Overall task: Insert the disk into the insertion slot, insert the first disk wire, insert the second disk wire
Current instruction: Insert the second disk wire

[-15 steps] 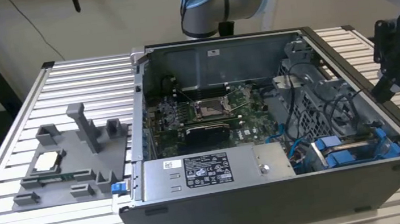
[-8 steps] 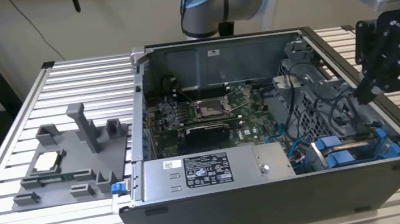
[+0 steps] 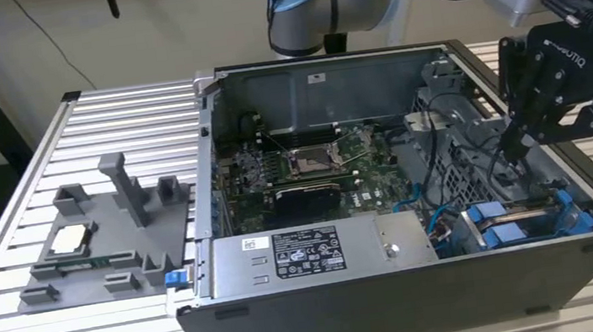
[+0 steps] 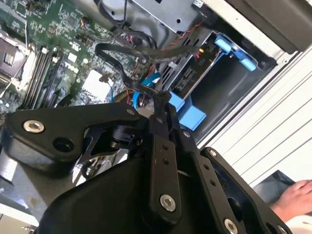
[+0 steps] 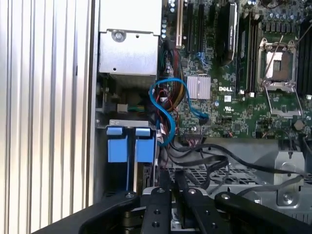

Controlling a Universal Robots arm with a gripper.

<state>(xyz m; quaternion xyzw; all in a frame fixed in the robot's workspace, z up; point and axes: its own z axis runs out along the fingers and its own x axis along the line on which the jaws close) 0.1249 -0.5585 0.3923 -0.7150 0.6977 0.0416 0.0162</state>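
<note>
The hand [image 3: 513, 149] hangs inside the open case [image 3: 427, 303], over the corner on the exterior view's right, close to the drive bay. In the second wrist view its fingers [image 4: 159, 146] are drawn tight together, pinching the end of a black wire [image 4: 148, 87] at their tips; the wire runs back over the motherboard [image 3: 296, 162] in a loose loop.

The disk [image 3: 505, 234] sits in its slot in the bay at the case's near corner, with its blue frame's tabs standing just proud of the opening. In the first wrist view two blue tabs lie side by side at the bay's mouth, the hand's fingers just beside them. In that same view a thin blue cable [image 5: 165, 95] curls between the bay and the motherboard, among red and black leads.

A silver power supply [image 3: 319, 252] with a white label lies along the case's near wall, between the bay and the wall on the exterior view's left. The case stands on a slatted metal tabletop [image 3: 110, 121]. On the exterior view's left, well apart from the hand, a grey tray [image 3: 102, 241] with upright posts rests on the tabletop beside the case.

In the second wrist view a person's hand [image 4: 292, 197] rests at the tabletop's edge, outside the case
</note>
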